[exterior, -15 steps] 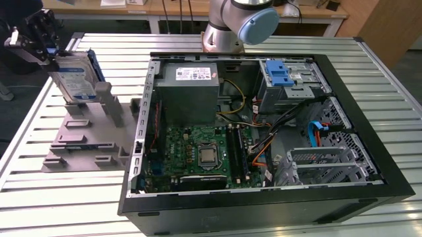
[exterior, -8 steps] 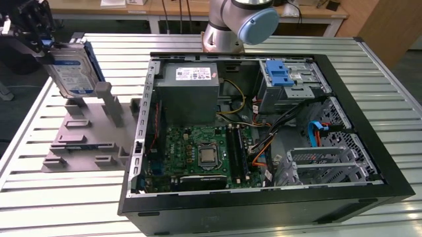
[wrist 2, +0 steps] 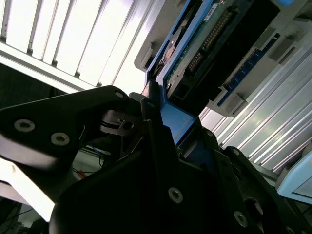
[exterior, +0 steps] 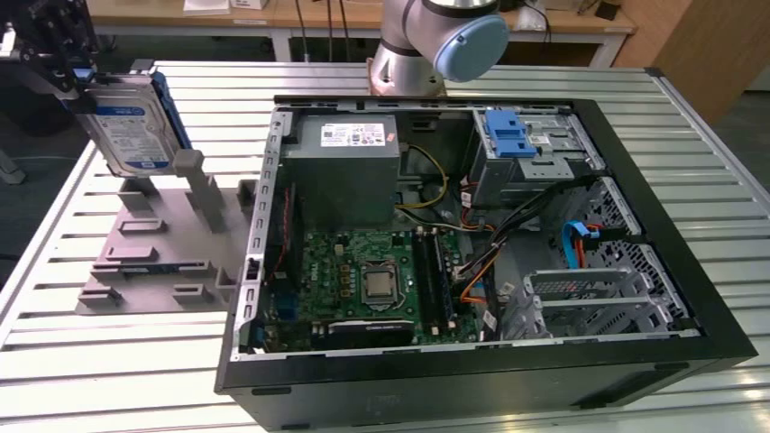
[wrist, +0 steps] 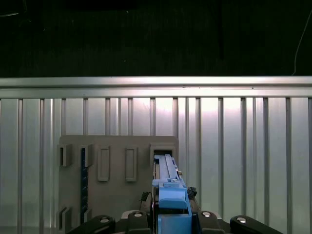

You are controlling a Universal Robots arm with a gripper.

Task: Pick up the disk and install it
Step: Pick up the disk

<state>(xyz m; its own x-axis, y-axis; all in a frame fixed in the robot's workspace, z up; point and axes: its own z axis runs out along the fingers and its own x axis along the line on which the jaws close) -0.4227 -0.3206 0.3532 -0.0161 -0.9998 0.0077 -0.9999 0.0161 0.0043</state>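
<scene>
The disk (exterior: 130, 126), a silver drive with a white-and-blue label in a blue carrier frame, stands on edge and tilted at the exterior view's far left. Its lower end sits by the upright posts of a grey holder fixture (exterior: 157, 244). My gripper (exterior: 72, 83) is shut on the disk's upper end. In the first wrist view the disk (wrist: 167, 175) runs edge-on from my gripper (wrist: 171, 222) toward a slot in the fixture (wrist: 117, 185). The second wrist view shows the disk's circuit-board side (wrist 2: 204, 44) and black fingers (wrist 2: 156, 141) against the blue carrier.
An open computer case (exterior: 673, 225) lies in the middle of the slatted metal table (exterior: 108, 379), with a blue drive bay (exterior: 511, 135), a grey power-supply box (exterior: 349, 153) and a motherboard (exterior: 367, 280) inside. The arm's base (exterior: 439, 41) stands behind the case.
</scene>
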